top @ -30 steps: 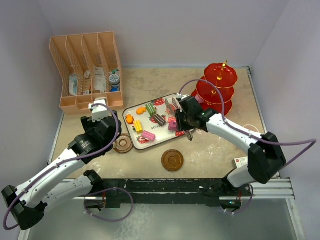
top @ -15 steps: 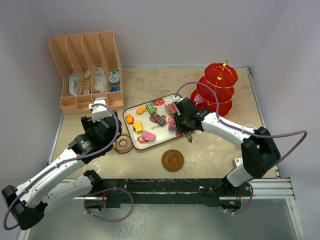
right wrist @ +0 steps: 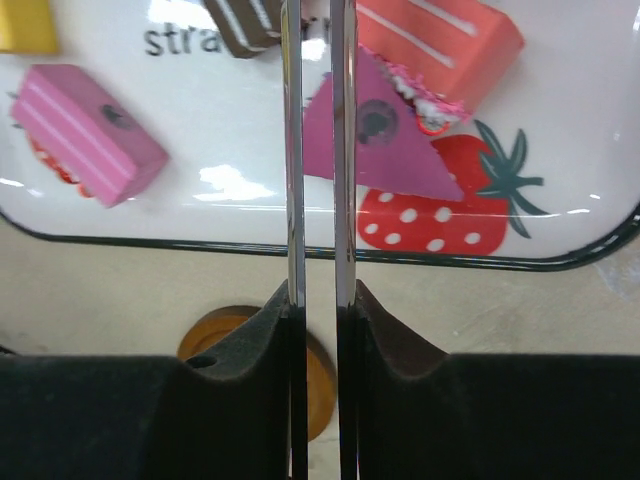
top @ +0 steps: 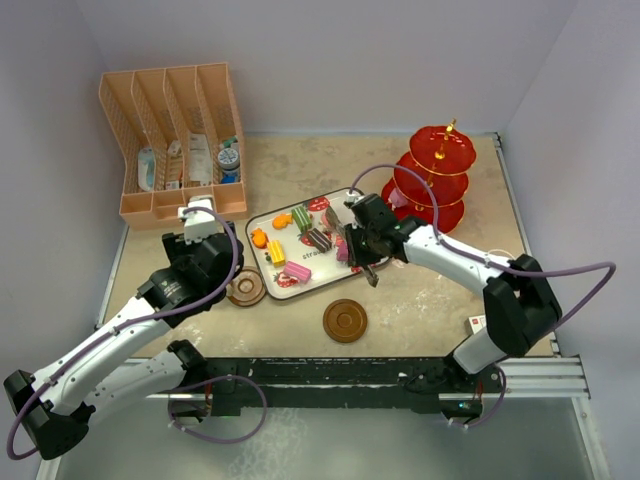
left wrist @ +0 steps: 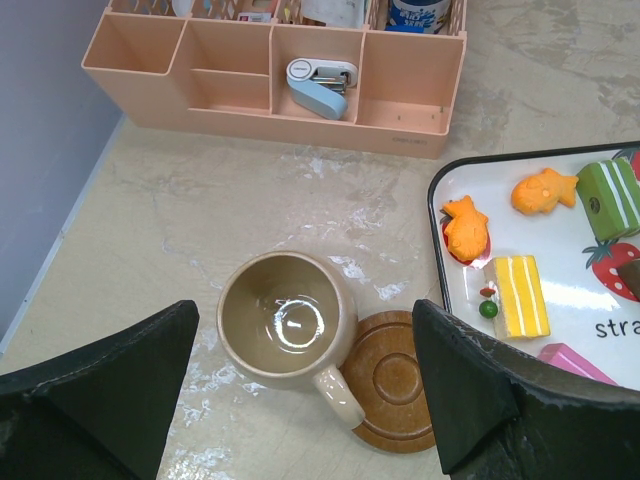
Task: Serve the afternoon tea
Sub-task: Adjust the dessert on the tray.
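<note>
Left wrist view: the left gripper (left wrist: 305, 312) is spread wide, its dark fingers (left wrist: 110, 390) down in the lower corners of the frame. The tan mug (left wrist: 285, 318) sits upright on the table (left wrist: 200, 200) between them, touched by neither. Its handle points lower right and overlaps the rim of a brown saucer (left wrist: 398, 380). The peach rack (left wrist: 270, 85) runs across the top, and the tray (left wrist: 434, 240) comes in at the right edge with an orange fish sweet (left wrist: 543, 192) and a yellow cake (left wrist: 520, 295) on it. Over to the right wrist view: the right gripper (right wrist: 320, 305) is clamped on the metal tongs (right wrist: 292, 150). The blades run straight up the centre with only a thin gap, crossing a purple wedge cake (right wrist: 390, 150); whether they pinch it, can't tell. A pink cake (right wrist: 85, 130) lies on the tray at left. From above, the red three-tier stand (top: 436, 170) stands at upper right, beside the tray's far corner, and the second saucer (top: 345, 321) lies alone on the table below the tray.
</note>
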